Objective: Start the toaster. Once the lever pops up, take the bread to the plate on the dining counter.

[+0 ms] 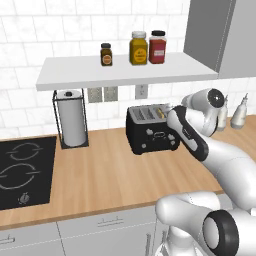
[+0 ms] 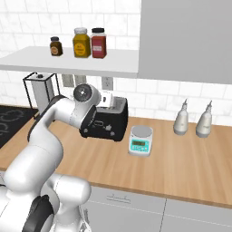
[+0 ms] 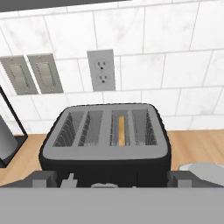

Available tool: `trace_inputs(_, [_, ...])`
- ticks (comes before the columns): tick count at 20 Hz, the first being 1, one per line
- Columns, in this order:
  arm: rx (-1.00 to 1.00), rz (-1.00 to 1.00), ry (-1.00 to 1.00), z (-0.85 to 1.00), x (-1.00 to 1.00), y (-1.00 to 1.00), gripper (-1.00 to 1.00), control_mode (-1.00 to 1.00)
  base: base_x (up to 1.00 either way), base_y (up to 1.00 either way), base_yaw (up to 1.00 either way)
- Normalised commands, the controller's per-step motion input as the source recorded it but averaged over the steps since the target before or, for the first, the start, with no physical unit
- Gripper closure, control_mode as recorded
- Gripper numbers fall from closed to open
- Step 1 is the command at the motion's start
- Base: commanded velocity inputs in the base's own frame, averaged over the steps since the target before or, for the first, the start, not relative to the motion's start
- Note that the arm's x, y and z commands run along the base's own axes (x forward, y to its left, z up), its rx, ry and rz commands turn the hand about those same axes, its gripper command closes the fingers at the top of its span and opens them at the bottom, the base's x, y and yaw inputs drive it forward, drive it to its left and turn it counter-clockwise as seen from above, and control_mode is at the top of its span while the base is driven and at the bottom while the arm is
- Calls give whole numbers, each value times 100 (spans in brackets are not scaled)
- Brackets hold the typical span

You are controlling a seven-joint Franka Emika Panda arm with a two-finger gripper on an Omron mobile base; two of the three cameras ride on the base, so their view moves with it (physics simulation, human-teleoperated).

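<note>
The end effector (image 3: 112, 178) hangs spread wide and empty just above the front edge of the toaster (image 3: 104, 142), a black rounded box with grey slotted top. The bread (image 3: 121, 130), thin and tan, stands in the third slot. Bare wooden worktop (image 1: 110, 175) lies in front.
</note>
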Motion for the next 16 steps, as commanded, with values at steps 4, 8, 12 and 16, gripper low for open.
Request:
trace_inputs(4, [0,0,0,0,0,0,-100,-100,0,0,0])
trace_inputs(8, [0,0,0,0,0,0,-100,-100,0,0,0])
trace_inputs(12, [0,0,0,0,0,0,-100,-100,0,0,0])
trace_inputs(16, [0,0,0,0,0,0,-100,-100,0,0,0])
